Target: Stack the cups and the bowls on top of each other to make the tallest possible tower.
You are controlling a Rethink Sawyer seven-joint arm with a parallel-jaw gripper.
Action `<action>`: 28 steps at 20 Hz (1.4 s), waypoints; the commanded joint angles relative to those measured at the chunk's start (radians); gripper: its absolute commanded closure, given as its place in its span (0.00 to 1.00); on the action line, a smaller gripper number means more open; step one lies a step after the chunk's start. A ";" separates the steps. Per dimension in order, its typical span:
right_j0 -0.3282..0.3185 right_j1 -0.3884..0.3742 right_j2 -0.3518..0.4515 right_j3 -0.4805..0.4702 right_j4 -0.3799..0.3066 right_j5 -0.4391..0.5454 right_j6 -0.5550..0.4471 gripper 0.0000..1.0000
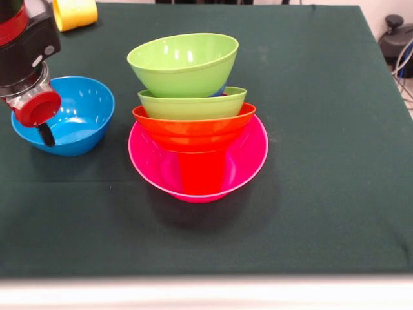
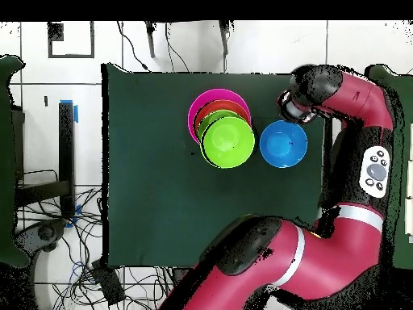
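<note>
The pincer (image 1: 45, 132) hangs over the near edge of the blue bowl (image 1: 80, 116) at the left, and I cannot tell if it is spread or pinching. That bowl sits alone on the green surface (image 1: 322, 161), and a yellow cup (image 1: 74, 13) is cut off at the top. In the middle, the tower (image 1: 193, 116) has a pink bowl (image 1: 248, 158), a red cup (image 1: 201, 173), an orange bowl and two green bowls, so I think it is mostly built.

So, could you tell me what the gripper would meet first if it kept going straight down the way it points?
Probably the blue bowl: the gripper hangs over its near edge, pointing down. Whether it would land inside or on the rim is unclear.
</note>
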 commanded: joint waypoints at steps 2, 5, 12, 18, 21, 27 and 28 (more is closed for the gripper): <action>0.045 0.036 -0.004 0.161 0.030 -0.057 0.190 0.00; 0.050 0.040 -0.019 0.178 0.038 -0.074 0.195 0.00; 0.058 0.061 -0.040 0.204 0.048 -0.133 0.169 0.00; 0.059 0.060 -0.054 0.246 0.058 -0.188 0.150 0.00; 0.058 0.062 -0.055 0.254 0.058 -0.209 0.133 0.00; 0.058 0.076 -0.063 0.240 0.046 -0.233 0.078 0.00; 0.058 0.079 -0.062 0.239 0.044 -0.240 0.071 0.00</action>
